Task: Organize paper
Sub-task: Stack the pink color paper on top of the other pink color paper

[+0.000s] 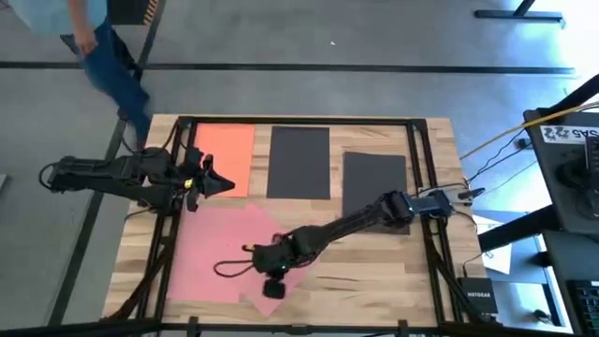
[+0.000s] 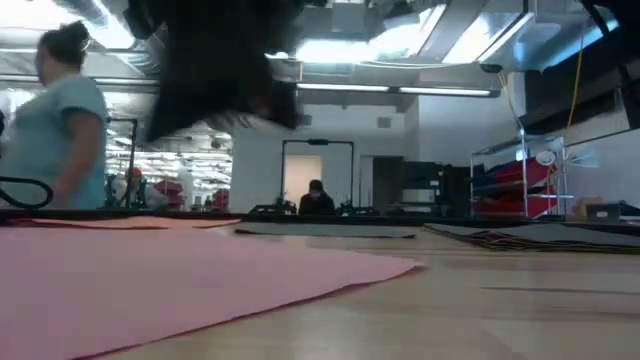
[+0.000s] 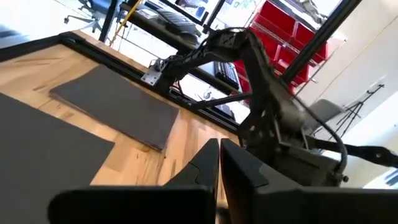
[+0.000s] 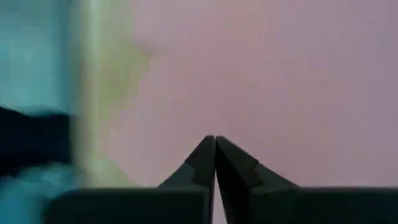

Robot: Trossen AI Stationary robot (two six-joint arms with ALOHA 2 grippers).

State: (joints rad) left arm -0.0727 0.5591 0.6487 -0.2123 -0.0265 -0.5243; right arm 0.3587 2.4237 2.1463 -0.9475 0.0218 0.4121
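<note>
Near edge: right gripper [image 1: 272, 286] raised well above the pink sheets [image 1: 211, 245], at their near right corner. Fingers closed tip to tip in the right wrist view; pink fills that view beyond the tips, with a yellow and a blue band at one side. No edge is pinched between the tips, nor do they press on the sheet. Pink sheets lie overlapped and skewed on the near left of the table [image 1: 374, 267], not squared to it.

Mid table: left gripper [image 1: 217, 183] just beside the orange sheet [image 1: 227, 154], at its near edge. Fingers closed together, nothing seen between them. Looks idle.

Far side: orange, then black sheet [image 1: 299, 162], then a second black sheet [image 1: 374, 183], in a row, apart from one another. Second black sits slightly nearer than the others; right arm passes over its near corner.

Beyond the table: a person [image 1: 98, 47] walking at far left.

Judged step: squaring or shifting the pink sheets into the row.

- Sheet is thin and flat; a pinch needs an edge lifted first, else tips skate.
- If sliding, press lightly and drag slowly so the upper sheet does not buckle or shear off the lower.
- Keep the arm clear of the near black sheet when swinging.
- Risk: moving one pink sheet and leaving the other.
</note>
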